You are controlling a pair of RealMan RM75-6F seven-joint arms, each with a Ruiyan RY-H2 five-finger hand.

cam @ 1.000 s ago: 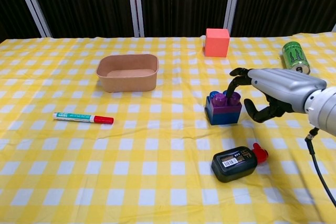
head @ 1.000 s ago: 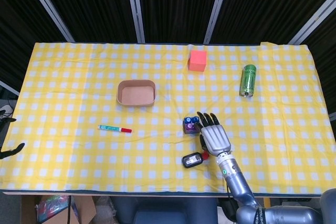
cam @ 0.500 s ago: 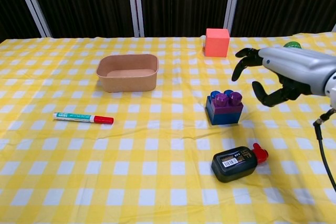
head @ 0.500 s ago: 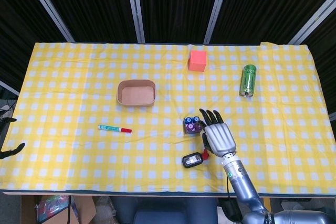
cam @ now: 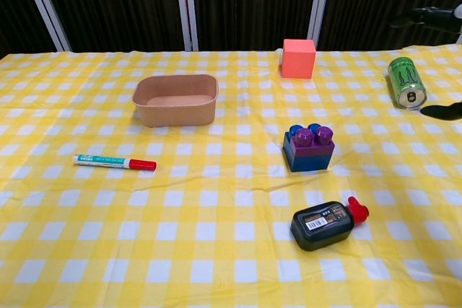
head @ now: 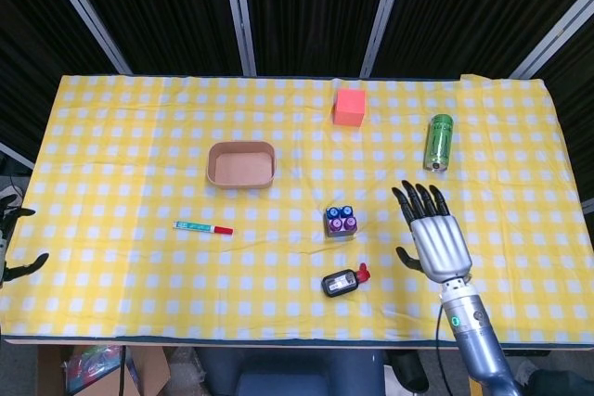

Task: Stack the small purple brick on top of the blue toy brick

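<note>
The small purple brick [cam: 312, 143] sits on top of the blue toy brick [cam: 310, 162] near the table's middle, and nothing touches the pair. From the head view the purple brick [head: 342, 224] covers the near part of the blue brick [head: 340, 212]. My right hand [head: 434, 235] hovers to the right of the stack, well apart from it, fingers spread and empty. Only the right hand's fingertips [cam: 426, 16] show at the chest view's right edge. My left hand [head: 13, 240] peeks in at the far left edge, fingertips apart, holding nothing.
A pink cube [head: 349, 107] and a green can [head: 438, 142] lying on its side are at the back right. A brown tray [head: 241, 164] stands left of centre. A marker [head: 202, 227] lies in front of it. A black bottle with a red cap [head: 342, 282] lies near the front edge.
My right hand has let go of the stack and drawn back to the right, leaving most of the chest view. The purple brick stays on the blue one.
</note>
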